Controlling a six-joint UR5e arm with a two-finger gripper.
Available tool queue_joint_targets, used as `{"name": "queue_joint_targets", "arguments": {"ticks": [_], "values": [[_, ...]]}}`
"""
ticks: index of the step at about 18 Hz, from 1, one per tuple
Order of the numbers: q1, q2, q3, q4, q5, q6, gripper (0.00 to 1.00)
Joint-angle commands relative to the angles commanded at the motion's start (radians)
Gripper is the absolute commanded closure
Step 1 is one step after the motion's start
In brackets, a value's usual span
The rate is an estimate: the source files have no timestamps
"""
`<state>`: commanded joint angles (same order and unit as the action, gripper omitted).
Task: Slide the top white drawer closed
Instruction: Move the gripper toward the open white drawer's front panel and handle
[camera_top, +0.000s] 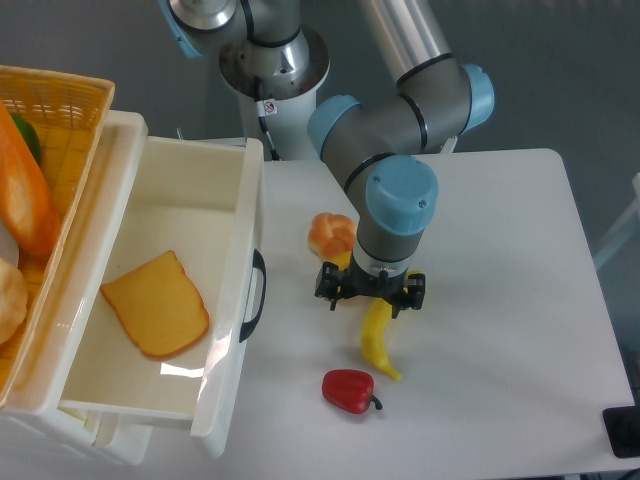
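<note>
Camera view: top white drawer (160, 300) pulled fully out at the left of the white desk (500, 330), black curved handle (255, 295) facing right, slice of bread (155, 303) lying on its floor, yellow woven basket (45, 150) just behind its left wall. Tool (370, 290) pointing down to the right of the handle, well apart from the drawer, over the upper end of a banana (378, 340); fingers spread, nothing visibly gripped. Orange pastry (330, 233) just behind the tool, red pepper (348, 390) near the banana's lower end.

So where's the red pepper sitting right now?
The red pepper lies on the white table near its front edge, just left of the banana's lower tip and right of the open top white drawer.
</note>
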<state>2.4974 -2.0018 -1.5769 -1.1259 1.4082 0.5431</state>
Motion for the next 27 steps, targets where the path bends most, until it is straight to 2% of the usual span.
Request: {"name": "queue_joint_targets", "arguments": {"ticks": [19, 27], "values": [[-0.067, 0.0, 0.008, -0.002, -0.04, -0.034, 0.0], [-0.071, 0.008, 0.008, -0.009, -0.064, -0.034, 0.0]]}}
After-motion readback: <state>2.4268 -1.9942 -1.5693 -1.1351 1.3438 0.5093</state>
